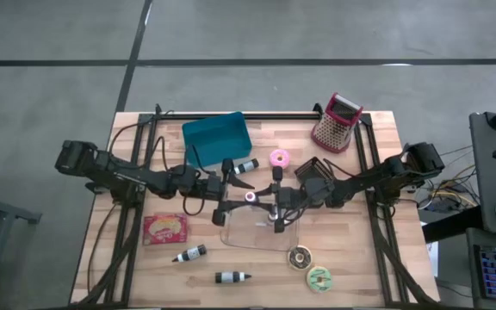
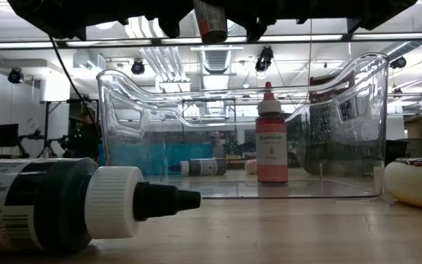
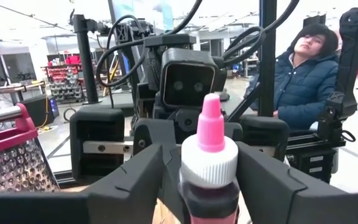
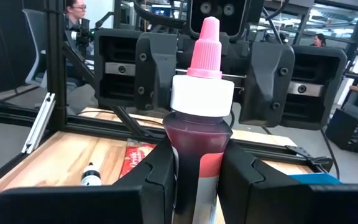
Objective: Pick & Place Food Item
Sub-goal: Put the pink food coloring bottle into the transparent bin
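Note:
A small bottle [image 1: 250, 196] with dark red contents, a white collar and a pink nozzle hangs upright between both arms, above the clear plastic container [image 1: 231, 237]. My right gripper [image 4: 197, 180] is shut on it. My left gripper [image 3: 209, 193] comes from the opposite side. Its fingers stand close on either side of the bottle [image 3: 209, 168] and still look open, with a sliver of table showing beside it. Inside the container [image 2: 123, 132] a red-capped bottle [image 2: 271, 143] stands on its base. My right gripper pinches the bottle's body [image 4: 182, 155], just below the white collar, between its two fingers. The fingers lie level and come from the table's right side. The bottle stands upright, nozzle up, lifted clear above the container [image 2: 211, 22].
A teal bin [image 1: 216, 138] and a red grater [image 1: 337, 122] stand at the far side, with a pink donut [image 1: 279, 158] and a bottle [image 1: 246, 165] between them. Near the front lie a red packet [image 1: 164, 228], two bottles [image 1: 189, 253] [image 1: 232, 276] and two donuts [image 1: 299, 257] [image 1: 320, 278].

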Robot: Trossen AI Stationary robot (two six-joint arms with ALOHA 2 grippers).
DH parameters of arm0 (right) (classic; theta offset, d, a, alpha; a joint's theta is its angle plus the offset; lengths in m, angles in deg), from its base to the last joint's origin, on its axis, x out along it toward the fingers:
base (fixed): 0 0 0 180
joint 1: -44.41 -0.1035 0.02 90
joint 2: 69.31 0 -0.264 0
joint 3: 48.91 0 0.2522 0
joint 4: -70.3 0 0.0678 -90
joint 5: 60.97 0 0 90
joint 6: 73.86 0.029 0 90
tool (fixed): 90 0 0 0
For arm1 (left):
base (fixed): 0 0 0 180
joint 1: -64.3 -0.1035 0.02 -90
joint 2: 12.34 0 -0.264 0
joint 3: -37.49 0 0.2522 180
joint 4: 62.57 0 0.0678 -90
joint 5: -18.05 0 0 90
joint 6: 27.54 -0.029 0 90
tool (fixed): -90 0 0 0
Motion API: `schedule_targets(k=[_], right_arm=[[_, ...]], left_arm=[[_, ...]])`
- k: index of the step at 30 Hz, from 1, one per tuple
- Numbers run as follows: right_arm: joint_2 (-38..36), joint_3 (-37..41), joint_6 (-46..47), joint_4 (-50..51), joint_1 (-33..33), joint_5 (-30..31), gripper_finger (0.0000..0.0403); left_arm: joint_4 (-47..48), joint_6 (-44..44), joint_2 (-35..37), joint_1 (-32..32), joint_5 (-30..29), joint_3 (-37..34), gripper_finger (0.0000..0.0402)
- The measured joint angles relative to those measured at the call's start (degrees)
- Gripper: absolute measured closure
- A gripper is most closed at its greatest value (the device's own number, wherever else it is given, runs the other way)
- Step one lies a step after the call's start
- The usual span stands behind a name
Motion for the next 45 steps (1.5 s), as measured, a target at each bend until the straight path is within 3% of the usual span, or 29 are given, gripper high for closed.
schedule_targets(k=[7,14,32,45], right_arm=[[0.1,0.0,0.1,-0.2,0.0,0.0,0.0328],[0.2,0.0,0.0,-0.1,0.0,0.1,0.0328],[0.2,0.0,-0.3,-0.1,0.0,-0.8,0.0328],[0.2,0.0,-0.2,1.6,0.2,-1.4,0.0204]], left_arm=[[0.0,-0.2,0.0,0.0,0.0,0.9,0.0232],[0.1,-0.4,0.0,0.0,1.1,0.9,0.0290],[0.3,-2.6,0.0,0.0,1.3,0.9,0.0291],[1.4,-3.2,0.0,0.0,1.2,0.9,0.0291]])
